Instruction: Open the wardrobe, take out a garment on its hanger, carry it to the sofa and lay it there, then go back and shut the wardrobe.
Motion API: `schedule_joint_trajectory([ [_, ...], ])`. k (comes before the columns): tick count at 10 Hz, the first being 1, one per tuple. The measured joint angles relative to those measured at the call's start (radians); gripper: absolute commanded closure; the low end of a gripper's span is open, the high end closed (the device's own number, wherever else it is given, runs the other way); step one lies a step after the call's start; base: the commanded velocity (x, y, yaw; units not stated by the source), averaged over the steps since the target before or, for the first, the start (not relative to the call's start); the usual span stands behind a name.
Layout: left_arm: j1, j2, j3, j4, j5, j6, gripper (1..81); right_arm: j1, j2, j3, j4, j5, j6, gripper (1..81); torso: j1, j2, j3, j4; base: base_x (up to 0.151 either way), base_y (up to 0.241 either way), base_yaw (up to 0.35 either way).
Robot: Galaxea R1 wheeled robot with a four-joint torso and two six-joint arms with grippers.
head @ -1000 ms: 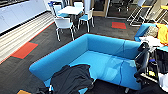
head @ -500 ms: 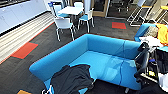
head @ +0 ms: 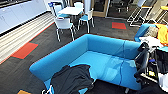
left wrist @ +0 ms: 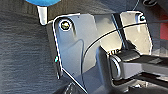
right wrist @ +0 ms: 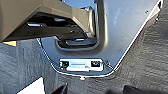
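The garment (head: 72,79), a black top, lies crumpled on the near end of the blue sofa (head: 105,47), at about 7 o'clock in the head view, draped partly over the seat's front edge. A white hanger (head: 48,90) pokes out from under it at the lower edge. The sofa's rounded back wraps from 9 o'clock round to 3 o'clock. Beyond it, toward 12 o'clock, white chairs (head: 64,25) stand around a white desk (head: 71,10) on dark carpet with red patches (head: 24,50). In both wrist views dark carpet lies below the arms; whether either tool is open or closed I cannot tell.
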Motion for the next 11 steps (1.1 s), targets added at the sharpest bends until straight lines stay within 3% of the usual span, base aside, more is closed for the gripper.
schedule_joint_trajectory([
  [2,0.041,0.097,-0.121,0.029,-0.003,0.001,1.0,-0.001,0.001,-0.001,0.0,-0.001,-0.001,1.0,0.0,0.0,0.004,0.0,0.0,0.0,0.0],
  [5,0.156,0.236,-0.243,0.059,-0.012,0.002,1.0,-0.008,0.001,-0.002,0.0,-0.008,-0.003,1.0,-0.001,-0.001,0.072,0.0,0.0,0.0,0.0],
  [11,0.183,0.294,-0.29,0.067,-0.004,0.003,1.0,-0.031,0.001,-0.002,0.0,-0.012,-0.004,1.0,-0.003,-0.004,0.231,0.0,0.0,0.0,0.0],
])
